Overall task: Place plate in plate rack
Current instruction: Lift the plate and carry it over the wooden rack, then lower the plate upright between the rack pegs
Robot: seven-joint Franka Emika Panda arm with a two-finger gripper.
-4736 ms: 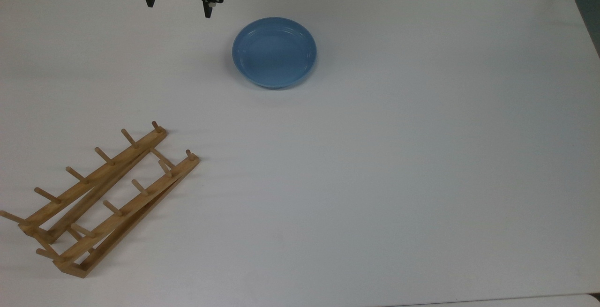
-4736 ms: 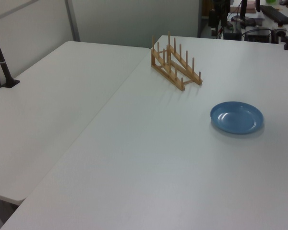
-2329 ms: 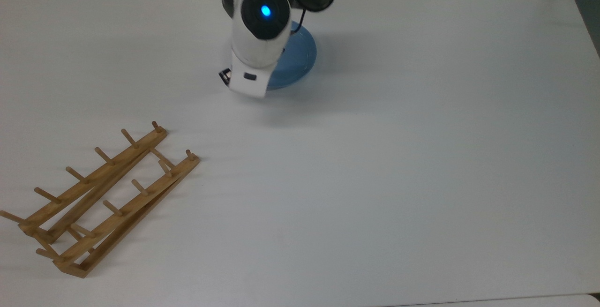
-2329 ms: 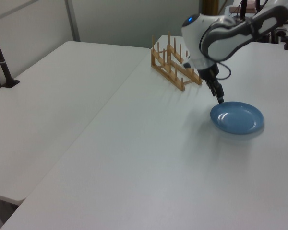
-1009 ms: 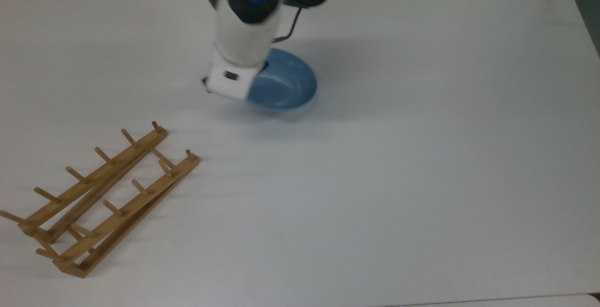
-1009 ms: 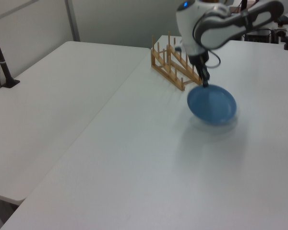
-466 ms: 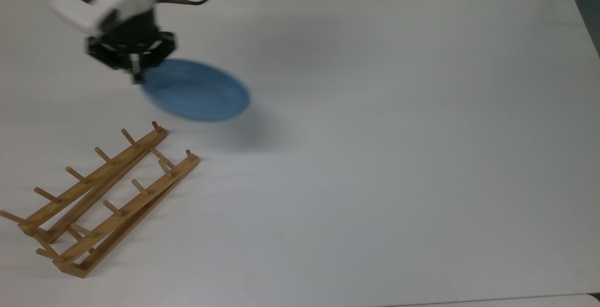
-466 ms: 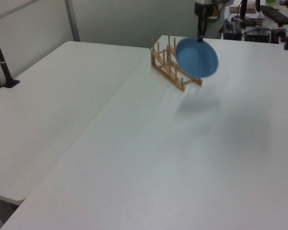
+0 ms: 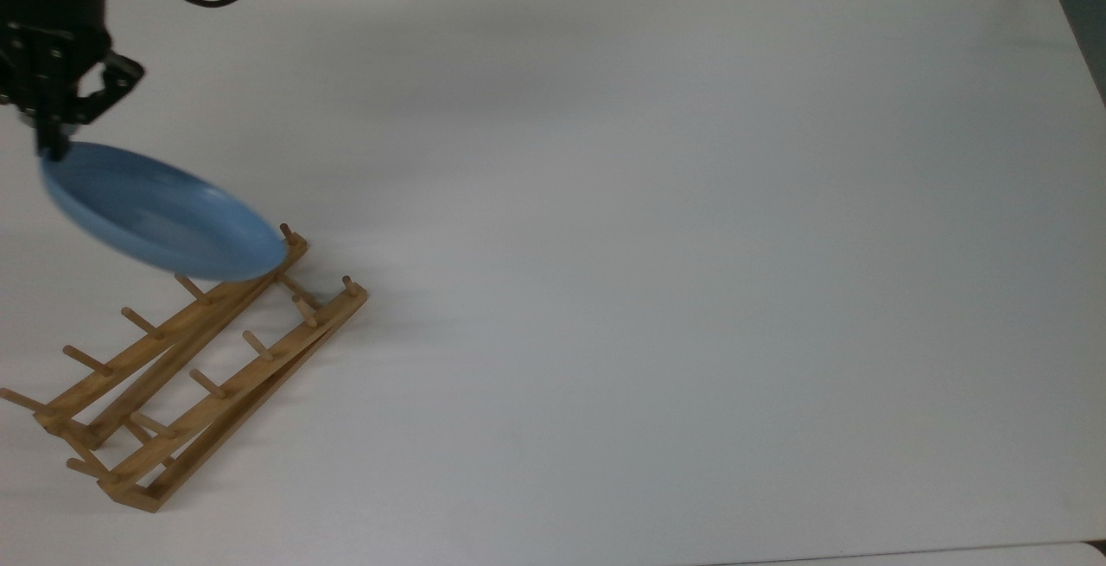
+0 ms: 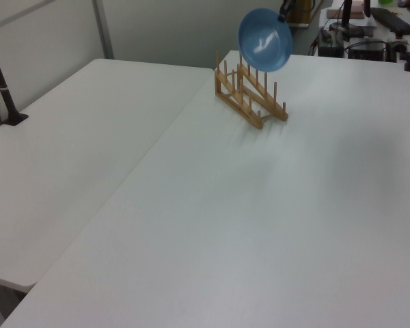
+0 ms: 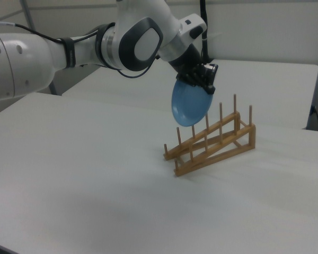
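The plate (image 9: pixel 160 213) hangs in the air from my gripper (image 9: pixel 47 144), clamped by its rim and tilted steeply, so that in the right view it (image 11: pixel 191 103) stands nearly on edge with its hollow side turned toward the right view's left. My fingers pinch the upper edge of the rim; the rest of the plate droops down below them. In the left view the plate (image 10: pixel 265 39) sits high above the table, its glossy inside facing the camera.

The plate rack (image 9: pixel 192 359) lies on the white table (image 9: pixel 657 246) just under and beside the plate. In the top view the plate's lower edge overlaps the rack's far end near the first pegs. In the right view the plate hangs over the rack (image 11: pixel 212 143), above the pegs and clear of them, toward the left end of the row. Nothing sits between the pegs.

My gripper (image 11: pixel 204 78) points downward, with my white arm (image 11: pixel 69 47) reaching in from the right view's left. In the left view the rack (image 10: pixel 249 92) stands near the table's far edge, with a second white table (image 10: pixel 75 143) alongside at the left view's left.
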